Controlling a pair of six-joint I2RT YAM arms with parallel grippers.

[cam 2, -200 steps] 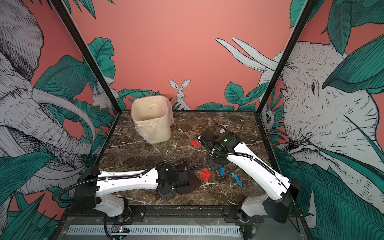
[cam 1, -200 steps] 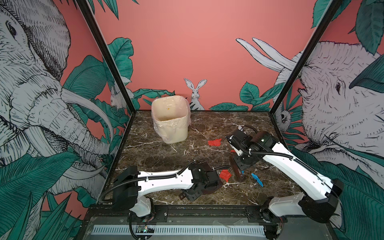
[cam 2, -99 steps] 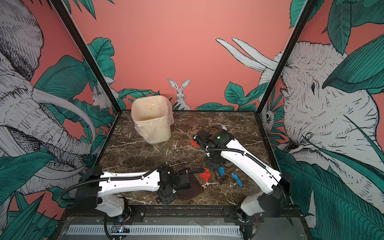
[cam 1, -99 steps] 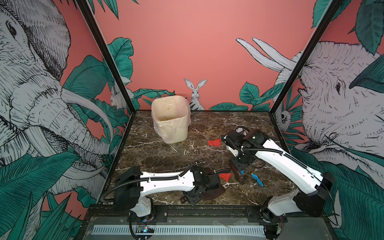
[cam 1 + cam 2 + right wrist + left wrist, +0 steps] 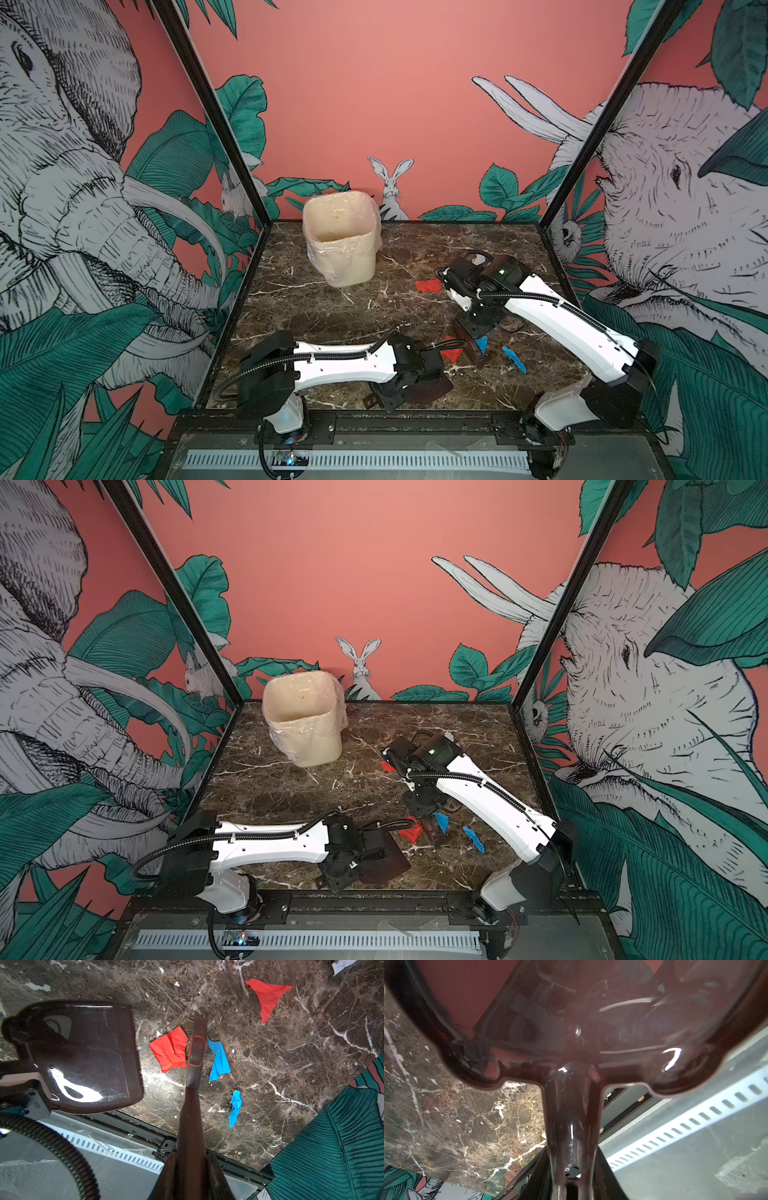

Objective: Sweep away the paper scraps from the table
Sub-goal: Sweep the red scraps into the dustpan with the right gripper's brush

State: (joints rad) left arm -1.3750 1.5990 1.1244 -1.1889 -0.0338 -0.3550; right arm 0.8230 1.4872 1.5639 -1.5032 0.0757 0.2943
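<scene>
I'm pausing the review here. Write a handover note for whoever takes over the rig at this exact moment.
Left claw shut on the dustpan handle; pan low at the front of the table, no scraps in it.
Right claw shut on the brush, its head down between a red scrap and a blue scrap.
Also loose: second blue scrap, far red scrap, white bit.
Done: nothing collected that I can see. Left: sweep all five into the pan, empty it into the bin.
</scene>
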